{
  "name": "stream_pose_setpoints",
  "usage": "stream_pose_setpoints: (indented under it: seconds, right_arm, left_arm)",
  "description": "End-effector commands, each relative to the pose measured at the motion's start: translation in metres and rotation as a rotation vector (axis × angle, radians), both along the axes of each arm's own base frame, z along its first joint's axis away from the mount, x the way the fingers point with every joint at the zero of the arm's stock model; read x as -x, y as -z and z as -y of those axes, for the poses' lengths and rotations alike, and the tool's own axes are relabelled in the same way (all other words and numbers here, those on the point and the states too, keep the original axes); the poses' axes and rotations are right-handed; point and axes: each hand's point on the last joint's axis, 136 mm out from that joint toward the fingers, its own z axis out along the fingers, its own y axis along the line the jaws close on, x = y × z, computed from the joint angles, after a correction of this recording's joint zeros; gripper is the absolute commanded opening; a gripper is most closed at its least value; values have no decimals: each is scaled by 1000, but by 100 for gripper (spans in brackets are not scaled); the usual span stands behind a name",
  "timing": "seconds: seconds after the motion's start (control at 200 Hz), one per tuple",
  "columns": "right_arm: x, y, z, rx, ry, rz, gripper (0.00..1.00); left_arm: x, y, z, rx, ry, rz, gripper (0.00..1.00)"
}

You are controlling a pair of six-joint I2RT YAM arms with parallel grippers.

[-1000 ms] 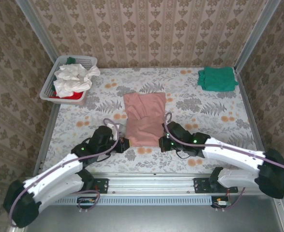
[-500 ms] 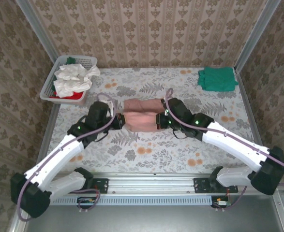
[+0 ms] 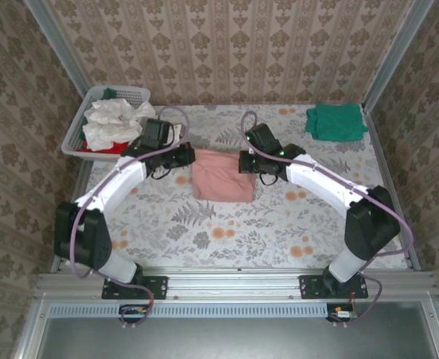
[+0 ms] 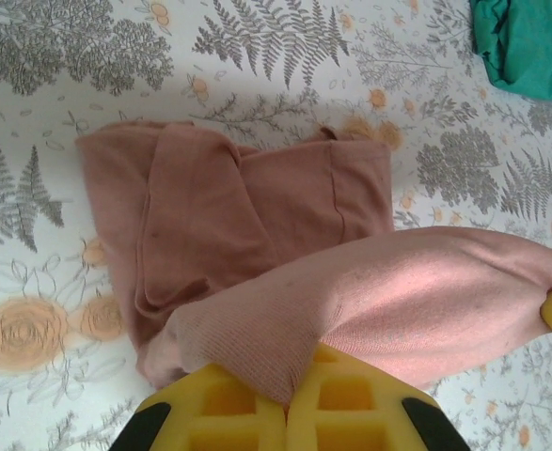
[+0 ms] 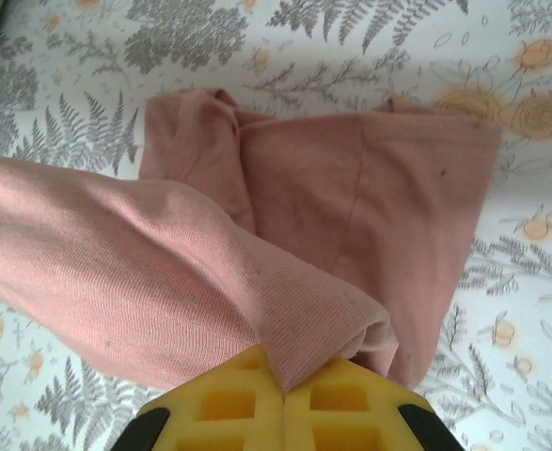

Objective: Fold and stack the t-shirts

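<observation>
Pink t-shirt, folded, lies crosswise, far edge pinched by left tool and right tool.

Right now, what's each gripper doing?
Left gripper: closed on the dusty-pink cloth t-shirt.
Right gripper: closed on the same t-shirt.

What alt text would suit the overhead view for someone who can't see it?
Two robot arms reach over a flowered table, the left gripper and right gripper each pinching one side of a folded pink t-shirt in the middle. A green t-shirt lies at the far right corner; a white basket of clothes stands far left.
</observation>
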Motion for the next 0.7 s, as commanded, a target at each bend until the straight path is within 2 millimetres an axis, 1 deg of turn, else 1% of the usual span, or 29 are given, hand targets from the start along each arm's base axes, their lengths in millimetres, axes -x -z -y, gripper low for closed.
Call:
stream_pose_setpoints:
  seconds: [0.0,0.055,0.18,0.24,0.285,0.34,0.355,0.395,0.42,0.495,0.52,0.55,0.565,0.59,0.645,0.675,0.695]
  right_arm:
    - [-19,2,6,22,-8,-7,2]
    - [-29,6,8,22,-12,-23,3]
    - [-48,23,9,32,-12,-62,7]
    - [-56,34,9,26,-10,-84,8]
    - [-62,41,8,19,-9,-98,8]
    - [-69,49,8,13,-4,-113,8]
    - [-71,51,8,9,-7,-115,8]
    - [-75,56,8,8,-2,-120,8]
    - [-77,59,9,7,0,-123,8]
    - [-83,67,8,-6,-3,-137,8]
    - [-85,68,9,-8,0,-141,8]
    - [-87,70,9,-7,3,-140,8]
    - [-88,69,9,-6,4,-137,10]
    - [-90,71,10,-6,6,-136,12]
    - [-94,72,11,-2,11,-139,24]
    - [-94,73,12,1,6,-144,25]
    - [-94,72,12,4,4,-147,25]
  left_arm:
    - [-22,-4,0,-6,24,22,2]
    - [-32,2,1,0,20,2,2]
    - [-54,18,2,10,22,-38,3]
    - [-61,25,4,8,27,-61,8]
    - [-67,27,5,5,31,-64,8]
    - [-74,34,6,0,30,-71,13]
    - [-76,35,5,0,28,-74,11]
    - [-80,38,6,8,36,-86,2]
    - [-83,40,6,13,38,-91,1]
    - [-90,45,6,30,38,-102,5]
    - [-92,48,7,36,42,-109,8]
    - [-93,50,7,39,49,-113,16]
    - [-94,52,7,38,51,-120,19]
    - [-95,55,6,34,48,-128,20]
    - [-96,59,4,34,48,-141,21]
    - [-96,61,2,35,46,-148,24]
    - [-95,61,1,35,46,-150,28]
